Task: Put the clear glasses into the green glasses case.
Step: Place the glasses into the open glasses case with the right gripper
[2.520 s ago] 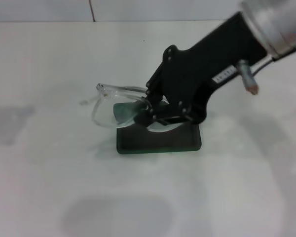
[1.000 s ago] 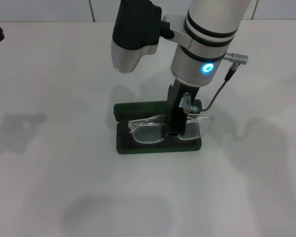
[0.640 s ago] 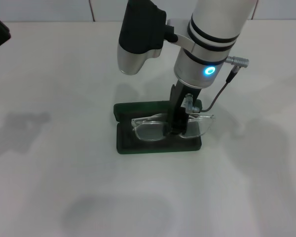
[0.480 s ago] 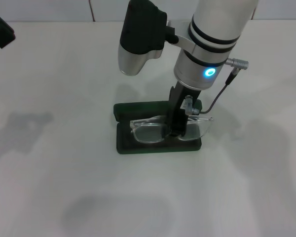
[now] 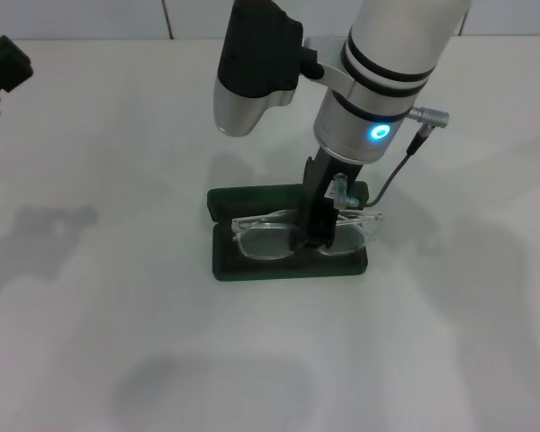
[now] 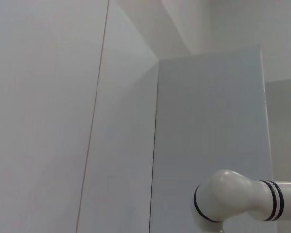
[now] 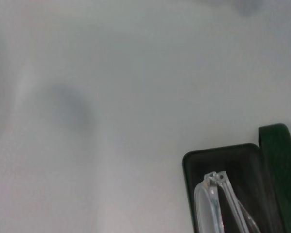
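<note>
Green glasses case (image 5: pixel 252 265) open | clear glasses (image 5: pixel 268 239) over tray | right gripper (image 5: pixel 313 236) gripping

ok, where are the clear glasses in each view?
Head view: clear glasses lie over the open green glasses case, mid-table, with the right gripper at their bridge.
Left wrist view: not in it.
Right wrist view: one end of the glasses shows over the case's dark tray, at the lower right.
Shared landmark: the case.

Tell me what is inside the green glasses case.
The clear glasses lie over the dark lining of the open green glasses case, held at their bridge by the right gripper, which hides the middle. The left gripper is far off.
</note>
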`<state>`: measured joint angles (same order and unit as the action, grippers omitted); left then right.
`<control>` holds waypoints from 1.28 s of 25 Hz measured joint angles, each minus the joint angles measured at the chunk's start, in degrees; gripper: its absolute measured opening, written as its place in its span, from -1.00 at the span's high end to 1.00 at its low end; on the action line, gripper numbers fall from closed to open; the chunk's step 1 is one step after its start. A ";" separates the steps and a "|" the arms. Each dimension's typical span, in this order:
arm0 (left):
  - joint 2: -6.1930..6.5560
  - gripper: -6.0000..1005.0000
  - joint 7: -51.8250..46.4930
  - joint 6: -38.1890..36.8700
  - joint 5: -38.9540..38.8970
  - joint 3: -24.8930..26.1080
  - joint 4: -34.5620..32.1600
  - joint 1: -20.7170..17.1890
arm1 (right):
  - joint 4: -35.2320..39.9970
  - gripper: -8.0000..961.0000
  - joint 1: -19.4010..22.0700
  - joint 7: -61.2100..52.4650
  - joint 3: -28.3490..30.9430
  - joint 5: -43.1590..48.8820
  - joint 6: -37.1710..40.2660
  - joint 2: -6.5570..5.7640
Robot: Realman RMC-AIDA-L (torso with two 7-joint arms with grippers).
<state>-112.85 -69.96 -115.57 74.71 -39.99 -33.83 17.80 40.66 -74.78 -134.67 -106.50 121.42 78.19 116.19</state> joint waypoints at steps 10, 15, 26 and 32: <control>-0.17 0.88 0.51 0.00 0.00 -0.22 0.00 -0.23 | -0.75 0.67 -0.09 0.03 -0.14 -0.14 -0.31 0.00; -0.18 0.88 0.53 -0.03 0.00 -0.33 0.01 -0.19 | -0.80 0.67 -0.08 0.08 -0.29 -0.14 -0.33 0.00; -0.26 0.88 0.59 -0.09 -0.01 -0.44 0.09 -0.31 | -1.47 0.67 -0.01 0.38 -0.35 -0.29 -1.14 0.00; -0.26 0.88 0.61 -0.09 0.00 -0.44 0.09 -0.29 | -1.47 0.66 -0.05 0.65 -0.37 -0.31 -1.52 0.00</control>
<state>-113.12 -69.35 -115.67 74.71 -40.43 -33.75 17.51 39.19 -74.82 -134.02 -106.87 121.11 76.66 116.19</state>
